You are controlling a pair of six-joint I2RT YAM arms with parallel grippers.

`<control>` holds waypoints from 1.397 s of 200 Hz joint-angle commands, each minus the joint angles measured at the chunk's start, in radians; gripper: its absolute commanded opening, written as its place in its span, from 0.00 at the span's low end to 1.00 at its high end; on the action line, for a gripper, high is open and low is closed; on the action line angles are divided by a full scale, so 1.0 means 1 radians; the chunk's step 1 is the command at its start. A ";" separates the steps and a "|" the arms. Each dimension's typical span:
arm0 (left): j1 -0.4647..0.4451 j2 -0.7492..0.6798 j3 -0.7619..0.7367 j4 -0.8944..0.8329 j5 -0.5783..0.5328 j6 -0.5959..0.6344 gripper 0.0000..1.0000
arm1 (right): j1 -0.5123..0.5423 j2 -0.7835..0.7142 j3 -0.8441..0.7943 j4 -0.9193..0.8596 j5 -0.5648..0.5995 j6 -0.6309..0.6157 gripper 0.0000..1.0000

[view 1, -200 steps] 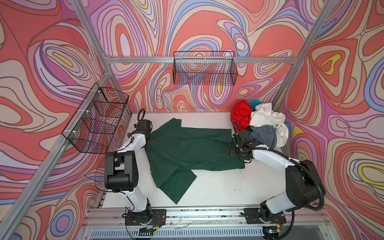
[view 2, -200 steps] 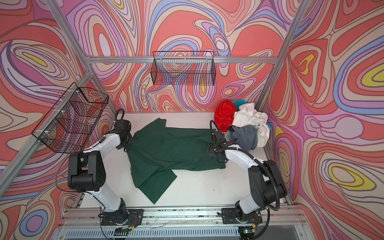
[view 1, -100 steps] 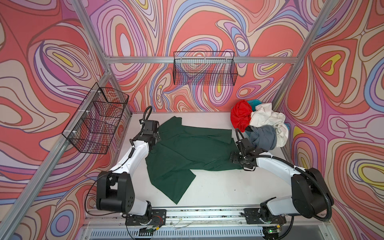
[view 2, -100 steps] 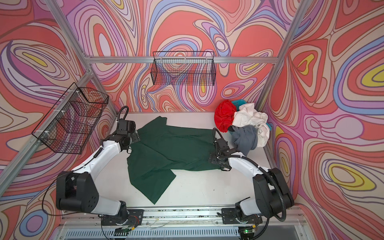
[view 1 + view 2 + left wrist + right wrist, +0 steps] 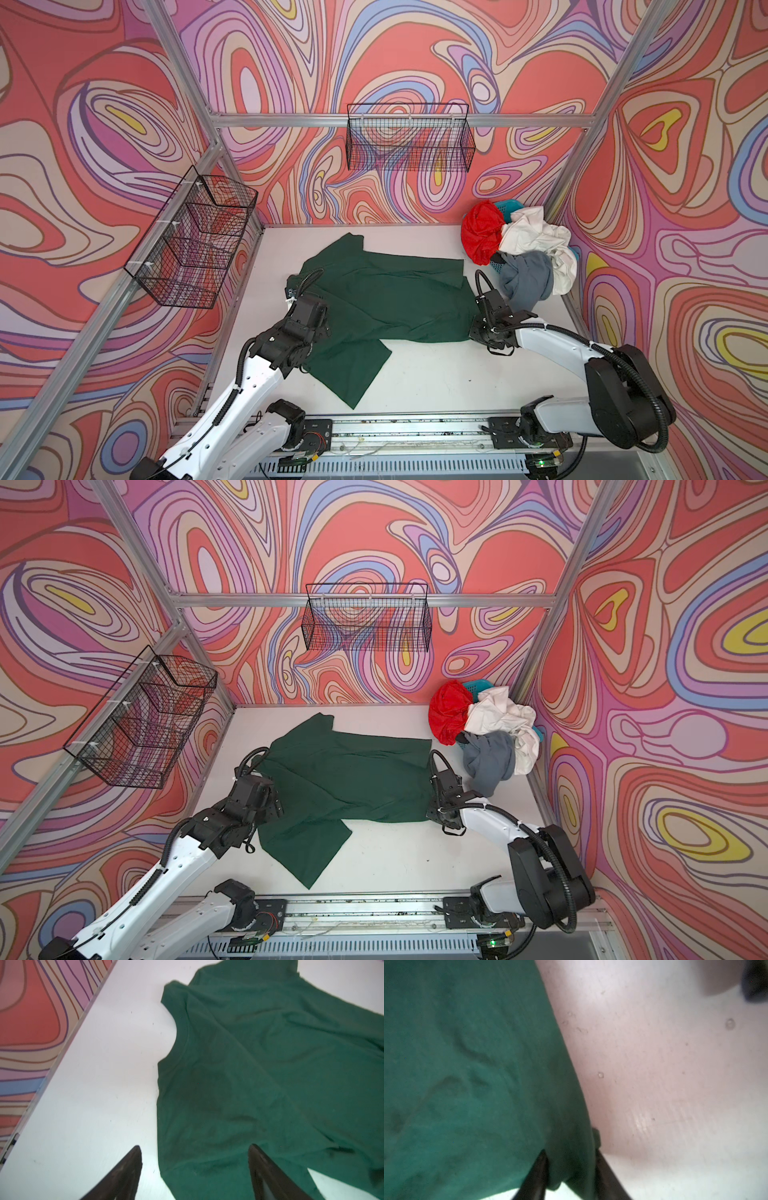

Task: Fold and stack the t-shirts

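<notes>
Grip first: your right gripper (image 5: 570, 1142) is clenched on the green shirt (image 5: 386, 299), with a fold of hem cloth bunched between its jaws. In both top views that pinch sits at the lower right corner of the shirt body.

Your left gripper (image 5: 194, 1147) is released, its jaws spread wide and holding nothing. In the left wrist view one fingertip is over bare table (image 5: 93, 1084) and the other over green cloth, so the shirt's edge runs between them.

Outward from there, the shirt lies flat with its long axis running left to right across the top views. The collar end is at the left by your left gripper and the hem at the right by your right one. One sleeve splays toward the lower centre of the frame.

Each arm is therefore nearer its own end of the same lower edge. The next move likely turns on your left gripper dropping and closing on that edge.

The red shirt (image 5: 480, 237), white shirt (image 5: 528, 237) and grey shirt (image 5: 525, 280) are heaped on the basket (image 5: 505, 205) at the upper right, unfolded.
</notes>
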 commanded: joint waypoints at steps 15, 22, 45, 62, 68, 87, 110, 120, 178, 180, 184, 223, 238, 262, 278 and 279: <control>-0.082 -0.054 -0.063 -0.147 0.029 -0.134 0.76 | 0.001 -0.039 0.030 -0.023 0.019 0.023 0.00; -0.103 -0.054 -0.074 -0.147 0.033 -0.154 0.76 | 0.002 -0.057 0.041 -0.045 0.025 0.022 0.00; -0.159 -0.025 -0.122 -0.125 0.059 -0.196 0.75 | 0.002 -0.135 0.084 -0.126 0.060 0.024 0.00; -0.203 0.006 -0.142 -0.122 0.043 -0.223 0.77 | 0.000 -0.174 0.129 -0.199 0.087 0.033 0.00; -0.214 0.015 -0.147 -0.124 0.031 -0.231 0.77 | 0.001 -0.183 0.140 -0.225 0.104 0.038 0.00; -0.222 0.033 -0.170 -0.108 0.034 -0.245 0.77 | 0.001 -0.197 0.177 -0.302 0.175 0.044 0.00; -0.226 0.045 -0.193 -0.065 0.048 -0.249 0.78 | 0.000 -0.199 0.204 -0.351 0.237 0.060 0.00; -0.227 0.058 -0.193 -0.061 0.038 -0.251 0.78 | 0.000 -0.207 0.203 -0.363 0.246 0.075 0.00; -0.227 0.140 -0.240 -0.008 0.043 -0.252 0.80 | 0.002 -0.188 0.198 -0.277 0.129 0.030 0.68; -0.227 0.139 -0.239 -0.008 0.041 -0.252 0.80 | 0.001 -0.182 0.203 -0.274 0.124 0.025 0.69; -0.227 0.139 -0.236 -0.007 0.040 -0.249 0.80 | 0.001 -0.170 0.217 -0.268 0.118 0.017 0.69; -0.227 0.150 -0.174 0.062 0.032 -0.223 0.85 | 0.002 -0.010 0.348 -0.136 0.036 -0.051 0.69; -0.227 0.189 -0.171 0.112 0.052 -0.216 0.86 | 0.001 0.080 0.410 -0.082 0.026 -0.076 0.69; -0.227 0.269 -0.147 0.125 0.068 -0.202 0.87 | 0.002 0.256 0.560 -0.050 0.033 -0.127 0.69; -0.227 0.307 -0.146 0.137 0.080 -0.192 0.87 | 0.001 0.366 0.689 -0.064 0.032 -0.155 0.69; -0.227 0.309 -0.146 0.138 0.080 -0.191 0.87 | 0.002 0.371 0.696 -0.065 0.031 -0.156 0.69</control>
